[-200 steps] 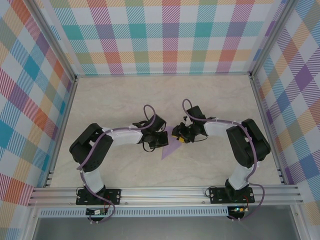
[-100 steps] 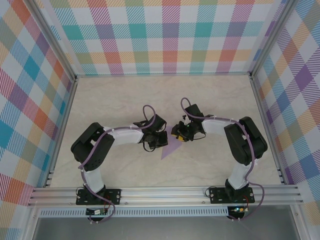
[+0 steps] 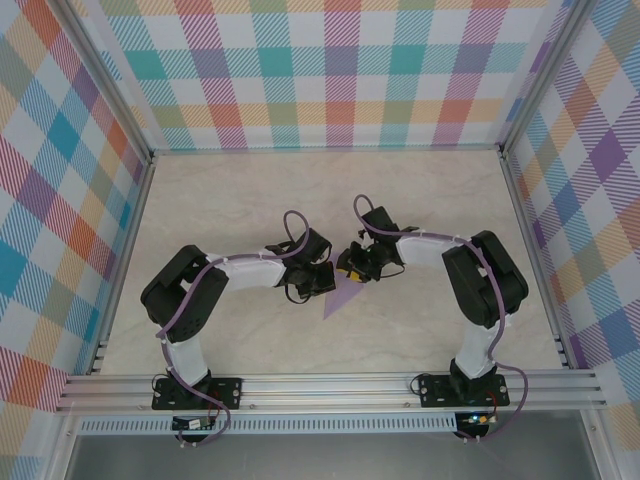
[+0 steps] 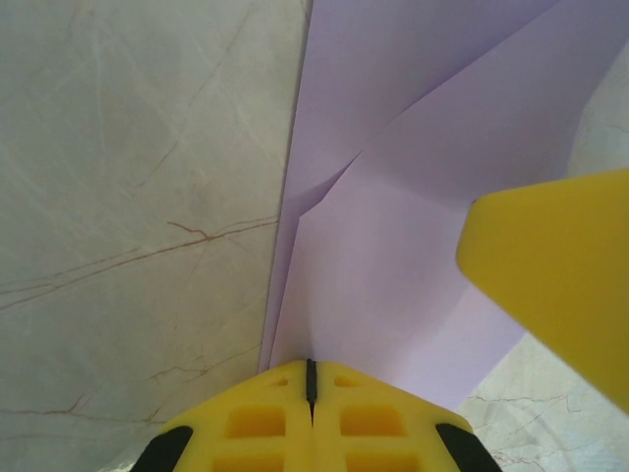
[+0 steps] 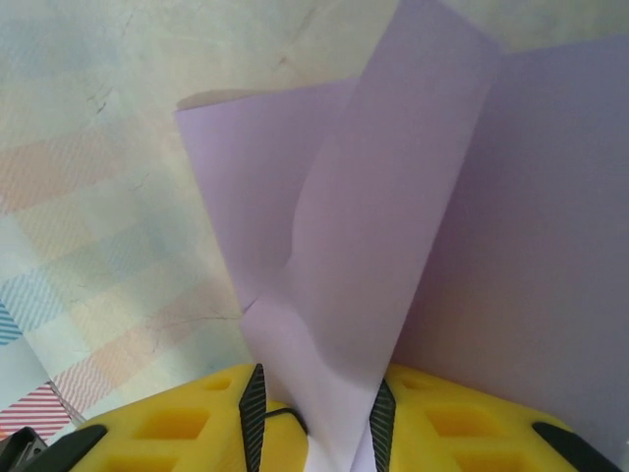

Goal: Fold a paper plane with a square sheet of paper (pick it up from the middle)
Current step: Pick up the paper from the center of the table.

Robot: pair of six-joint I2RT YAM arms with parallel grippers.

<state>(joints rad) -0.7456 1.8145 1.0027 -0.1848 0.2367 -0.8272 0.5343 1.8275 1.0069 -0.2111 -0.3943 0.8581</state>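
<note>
Status: the sheet of paper lies mid-surface, between the two arms. From above it is a pointed wedge, tip toward the arm bases, its far part hidden under the left gripper and right gripper.

Progress (judgement): roughly midway. Creases and overlapping layers are in, and a point is formed. It is not yet a slim dart, so the centre fold and wings look left to do.

Left wrist view: the fingers are together, seam shut, with the tip at the paper's edge where stacked layers converge. I cannot tell if any paper is pinched. One right-gripper finger sits over the sheet at right.

Right wrist view: the fingers are apart and straddle a raised flap that stands up off the sheet.

View differences: the top view gives overall outline and placement but no fold detail. The left wrist view shows the flat diagonal creases. The right wrist view shows the lifted flap.
</note>
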